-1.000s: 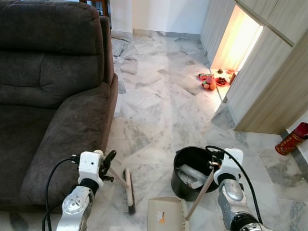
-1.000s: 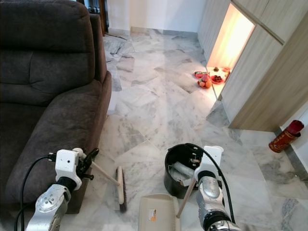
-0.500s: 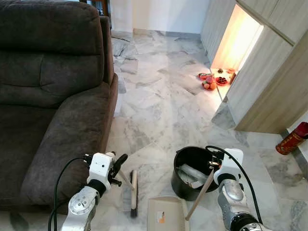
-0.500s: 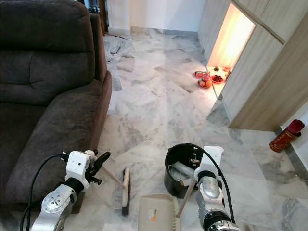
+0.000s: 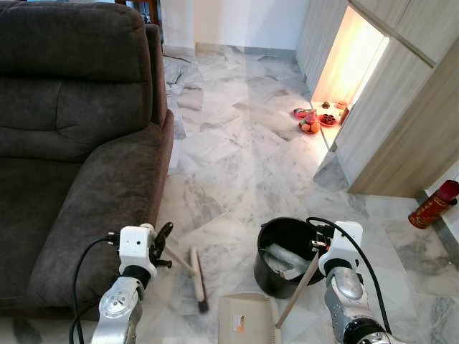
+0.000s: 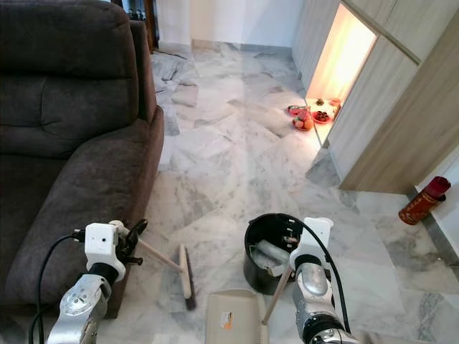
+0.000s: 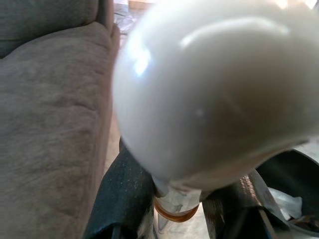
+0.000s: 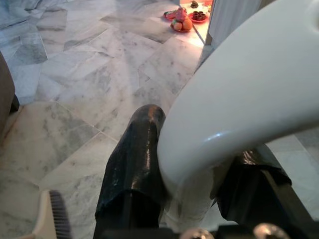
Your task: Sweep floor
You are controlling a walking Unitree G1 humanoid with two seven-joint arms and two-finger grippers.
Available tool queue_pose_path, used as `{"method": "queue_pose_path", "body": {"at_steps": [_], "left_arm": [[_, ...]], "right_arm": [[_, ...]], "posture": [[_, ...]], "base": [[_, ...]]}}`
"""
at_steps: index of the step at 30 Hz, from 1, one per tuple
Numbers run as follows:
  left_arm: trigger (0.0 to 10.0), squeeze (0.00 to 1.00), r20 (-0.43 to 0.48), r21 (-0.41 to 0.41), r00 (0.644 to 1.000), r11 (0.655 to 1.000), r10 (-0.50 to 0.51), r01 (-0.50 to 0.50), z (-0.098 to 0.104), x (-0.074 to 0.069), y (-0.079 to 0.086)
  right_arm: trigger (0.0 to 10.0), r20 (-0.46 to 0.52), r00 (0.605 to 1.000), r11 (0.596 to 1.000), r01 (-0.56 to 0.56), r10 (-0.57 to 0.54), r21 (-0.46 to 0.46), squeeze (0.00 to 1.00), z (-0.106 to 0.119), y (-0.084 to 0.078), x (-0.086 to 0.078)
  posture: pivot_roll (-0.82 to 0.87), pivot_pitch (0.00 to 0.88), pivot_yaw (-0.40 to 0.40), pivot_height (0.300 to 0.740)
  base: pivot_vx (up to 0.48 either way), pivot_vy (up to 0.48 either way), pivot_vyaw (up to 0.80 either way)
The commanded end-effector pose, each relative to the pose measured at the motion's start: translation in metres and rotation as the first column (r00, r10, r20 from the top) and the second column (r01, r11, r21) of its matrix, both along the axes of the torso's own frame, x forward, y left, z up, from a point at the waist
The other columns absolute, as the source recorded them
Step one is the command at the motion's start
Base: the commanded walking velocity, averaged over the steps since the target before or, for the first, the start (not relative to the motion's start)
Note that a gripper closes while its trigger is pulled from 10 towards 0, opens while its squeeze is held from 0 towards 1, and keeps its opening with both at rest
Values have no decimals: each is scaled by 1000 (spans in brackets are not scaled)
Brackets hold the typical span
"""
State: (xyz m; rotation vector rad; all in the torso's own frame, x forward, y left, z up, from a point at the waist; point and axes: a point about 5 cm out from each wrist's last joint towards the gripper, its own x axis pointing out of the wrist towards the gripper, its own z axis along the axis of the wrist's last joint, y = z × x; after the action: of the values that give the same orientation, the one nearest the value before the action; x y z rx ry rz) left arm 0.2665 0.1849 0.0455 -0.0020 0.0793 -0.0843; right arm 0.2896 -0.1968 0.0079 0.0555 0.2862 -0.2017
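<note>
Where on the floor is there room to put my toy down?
Bare marble floor lies between the sofa and the cabinets. Near the robot it is crowded: the left gripper holds the brush, the right gripper the dustpan, and the bin stands alongside.

Sofa walls off whole left side, its front edge just beside left gripper clamped on broom. Open marble floor runs ahead, wide lane between sofa and cabinets. Black bucket blocks right front, touching distance from right gripper clamped on dustpan handle. Narrow gap between broom head and bucket. Offerings at lit niche, red canister far right.
</note>
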Motion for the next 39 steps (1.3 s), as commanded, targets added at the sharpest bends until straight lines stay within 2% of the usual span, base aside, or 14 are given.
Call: {"method": "queue_pose_path", "body": {"at_steps": [1,34,39], "left_arm": [[10000,0,-6,-6,1000,1000,-14,14,-2,1,-4],[10000,0,10,-10,996,996,-87,87,-1,3,-19],[10000,0,12,-9,996,996,-91,91,0,3,-19]], "right_arm": [[10000,34,999,1000,9,-8,-5,0,5,-3,2],[10000,36,999,1000,3,-3,-5,0,7,-4,4],[10000,38,999,1000,5,-5,-3,0,7,-3,4]], "posture": [[55,6,-91,740],[69,46,-107,740],[67,49,-104,740]], "base": [[0,0,0],[0,0,0],[-251,0,0]]}}
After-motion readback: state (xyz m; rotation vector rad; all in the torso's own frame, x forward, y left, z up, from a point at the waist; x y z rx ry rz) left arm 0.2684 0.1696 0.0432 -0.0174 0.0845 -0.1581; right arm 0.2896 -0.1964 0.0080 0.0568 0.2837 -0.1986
